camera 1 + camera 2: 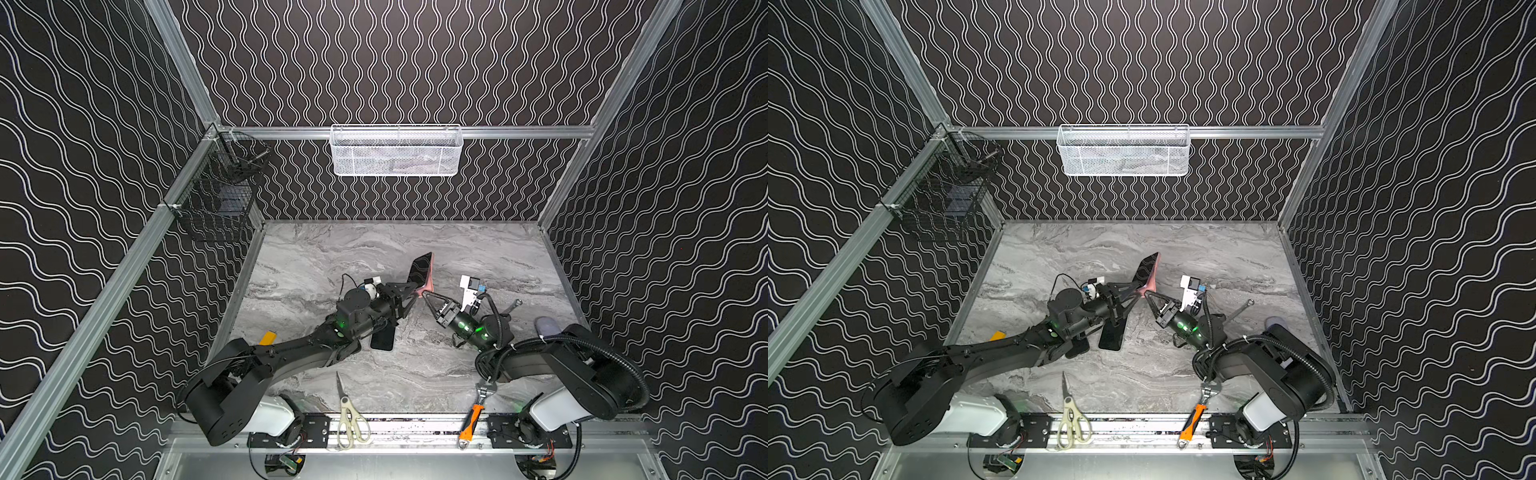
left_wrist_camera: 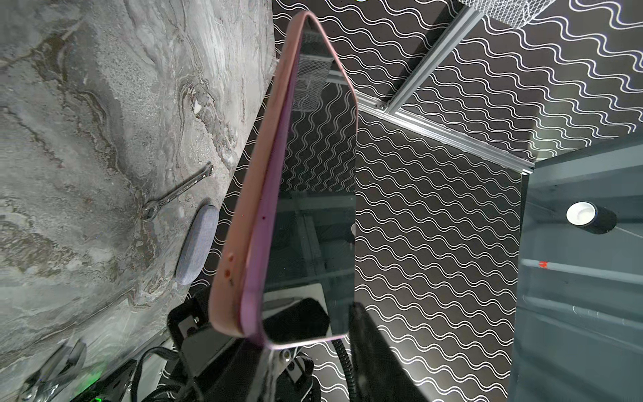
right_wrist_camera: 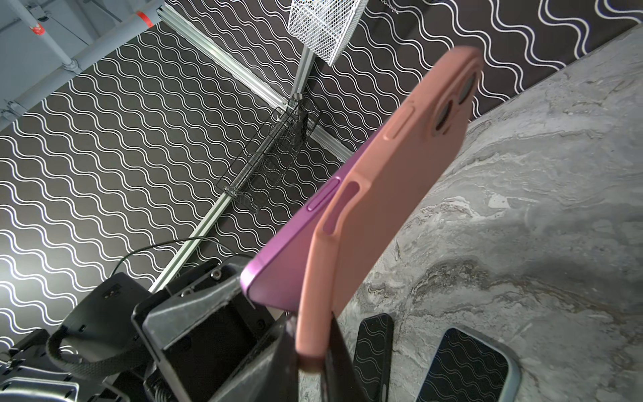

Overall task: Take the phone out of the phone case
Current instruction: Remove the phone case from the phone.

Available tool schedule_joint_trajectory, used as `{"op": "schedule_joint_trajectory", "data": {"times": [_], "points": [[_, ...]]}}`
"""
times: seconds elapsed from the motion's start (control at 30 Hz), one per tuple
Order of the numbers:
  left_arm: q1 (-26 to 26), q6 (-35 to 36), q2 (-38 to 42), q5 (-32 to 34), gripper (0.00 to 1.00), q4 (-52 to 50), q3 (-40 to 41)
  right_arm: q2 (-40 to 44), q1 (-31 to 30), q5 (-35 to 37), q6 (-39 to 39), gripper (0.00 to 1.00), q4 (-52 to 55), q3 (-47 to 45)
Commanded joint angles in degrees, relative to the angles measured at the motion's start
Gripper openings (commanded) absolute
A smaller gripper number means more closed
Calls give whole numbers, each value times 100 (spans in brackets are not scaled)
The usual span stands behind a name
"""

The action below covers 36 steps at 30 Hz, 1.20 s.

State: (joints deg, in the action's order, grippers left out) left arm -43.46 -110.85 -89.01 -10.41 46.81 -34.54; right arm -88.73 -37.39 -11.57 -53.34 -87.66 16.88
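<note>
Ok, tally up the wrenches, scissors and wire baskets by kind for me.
Wrenches: 2 (steel wrench, orange wrench)
Scissors: 1 (scissors)
Baskets: 2 (white basket, black basket)
Total: 5

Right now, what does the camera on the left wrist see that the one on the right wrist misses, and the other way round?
Left wrist only: the phone's dark screen, plus a wrench and a grey oval pad on the table. Right wrist only: the pink case's back with its camera cut-out, and another phone lying flat. Both: the purple phone partly out of its case, the marble table, the white mesh basket.
</note>
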Motion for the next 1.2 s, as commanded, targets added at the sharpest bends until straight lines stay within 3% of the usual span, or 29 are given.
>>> {"op": "schedule_joint_trajectory", "data": {"times": [0.0,0.9,1.17], "points": [[13,-31,-63,13,36,118,-59,29,-14,-135,-10,0,-1121,-1],[22,-113,-395,-153,11,180,-140,160,-19,-143,121,0,-995,-72],[22,-102,-571,-215,19,215,-193,276,-21,-117,193,0,-862,-104]]}}
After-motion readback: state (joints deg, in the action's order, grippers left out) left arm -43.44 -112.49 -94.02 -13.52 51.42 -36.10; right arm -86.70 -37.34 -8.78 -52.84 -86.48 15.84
